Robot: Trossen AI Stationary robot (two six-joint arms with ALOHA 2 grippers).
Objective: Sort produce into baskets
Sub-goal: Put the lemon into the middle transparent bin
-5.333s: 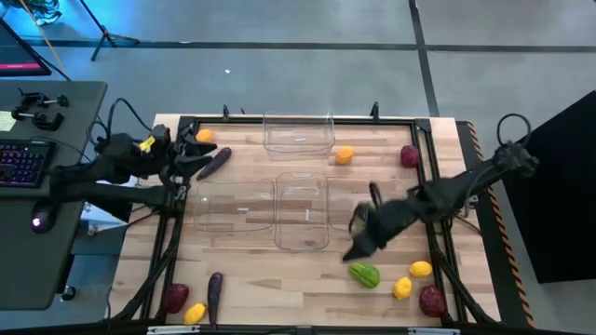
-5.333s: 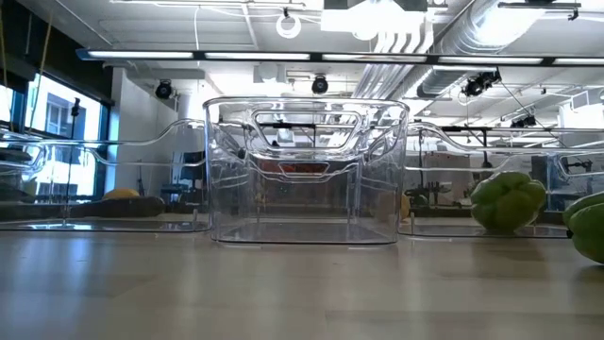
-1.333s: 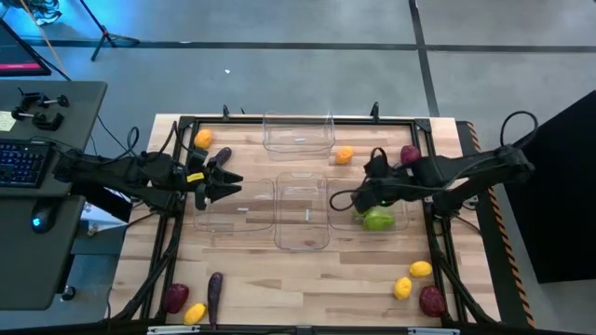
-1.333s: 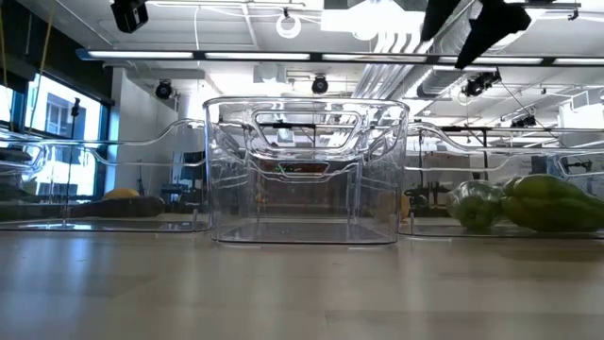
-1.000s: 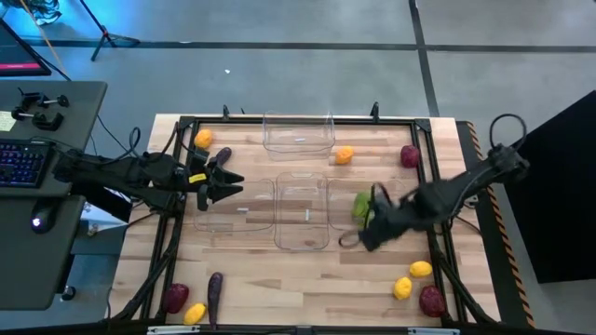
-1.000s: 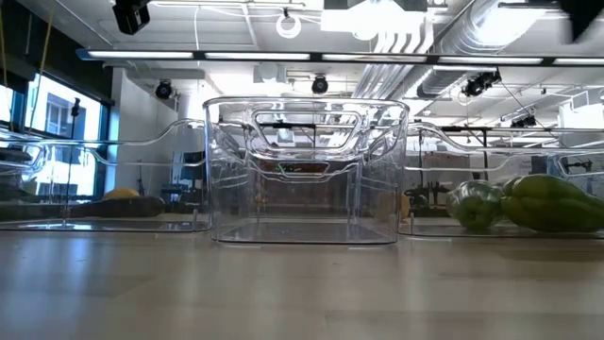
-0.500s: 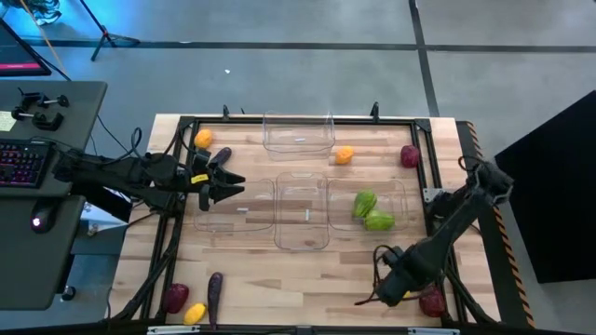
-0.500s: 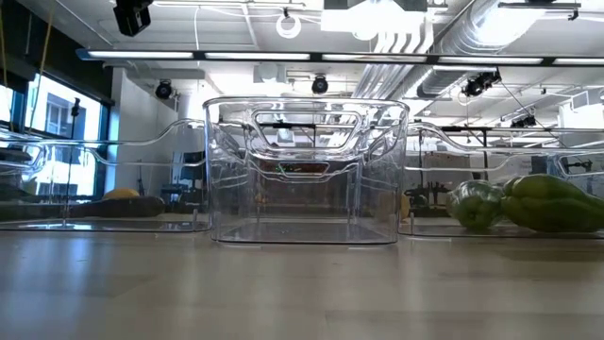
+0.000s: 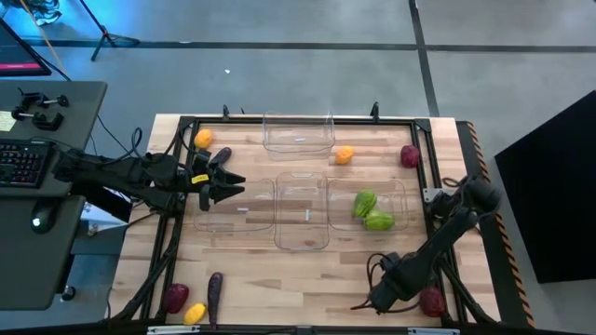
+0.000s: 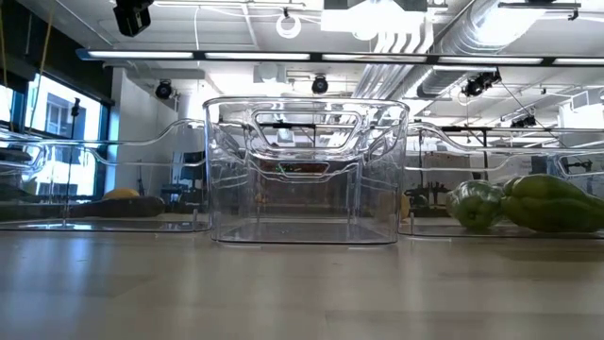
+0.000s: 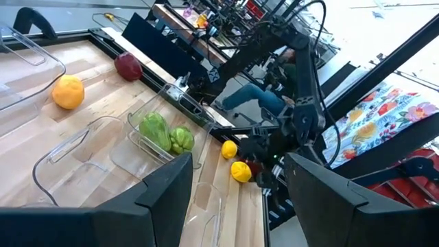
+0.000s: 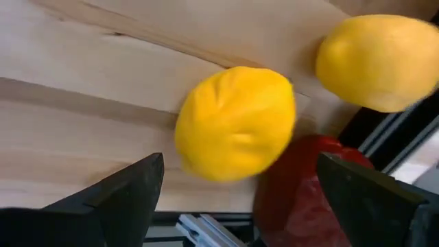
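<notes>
My right gripper [image 9: 374, 300] is open at the table's near right corner, low over a yellow lemon [image 12: 236, 123]. Its fingers stand on either side of the lemon without touching it. A second lemon [image 12: 377, 62] and a dark red piece [image 12: 302, 189] lie right beside it. My arm hides both lemons in the high view. Two green ridged pieces [image 9: 364, 204] [image 9: 379, 221] lie in the right clear bin [image 9: 402, 191]. My left gripper [image 9: 233, 181] is open and empty over the far edge of the left bin [image 9: 235, 209], with an eggplant [image 9: 220, 156] just beyond it.
The middle bin [image 9: 303, 211] and far bin [image 9: 298, 132] hold nothing. An orange piece [image 9: 345, 155] and a dark red one [image 9: 410, 155] lie at the far right, and another orange piece [image 9: 203, 139] at the far left. A dark red piece [image 9: 176, 297], a lemon [image 9: 195, 313] and an eggplant [image 9: 215, 293] lie near left.
My right gripper has gone from over the right bin toward the table's near edge and down to the lemons at the near right corner. One green piece has gone from the table into the right bin, where both now lie.
</notes>
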